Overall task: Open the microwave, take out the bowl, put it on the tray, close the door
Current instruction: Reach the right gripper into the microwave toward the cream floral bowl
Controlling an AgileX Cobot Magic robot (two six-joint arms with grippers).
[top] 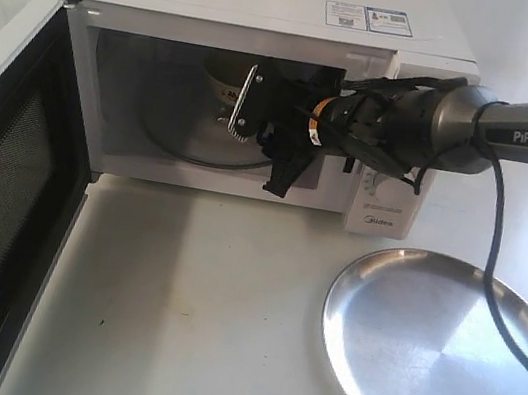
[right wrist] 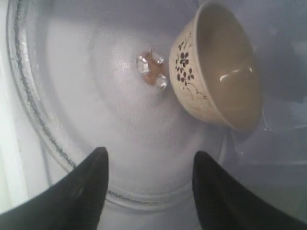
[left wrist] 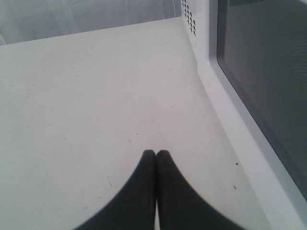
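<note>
The white microwave (top: 276,7) stands with its door (top: 3,184) swung wide to the left, mesh side showing. Inside, the cream bowl (right wrist: 218,67) with a dark flower print sits on the glass turntable (right wrist: 96,96), off its centre. In the exterior view the bowl (top: 222,74) shows only partly behind my right gripper (top: 260,131), which reaches into the cavity. The right gripper (right wrist: 151,155) is open, short of the bowl, nothing between its fingers. The silver tray (top: 441,354) lies at the front right. My left gripper (left wrist: 156,152) is shut and empty over the white table, beside the door's outer face (left wrist: 259,72).
The right arm (top: 518,134) crosses in front of the microwave's knob panel (top: 381,197), and its black cable (top: 491,296) hangs over the tray. White tabletop (top: 196,298) lies between the open door and the tray.
</note>
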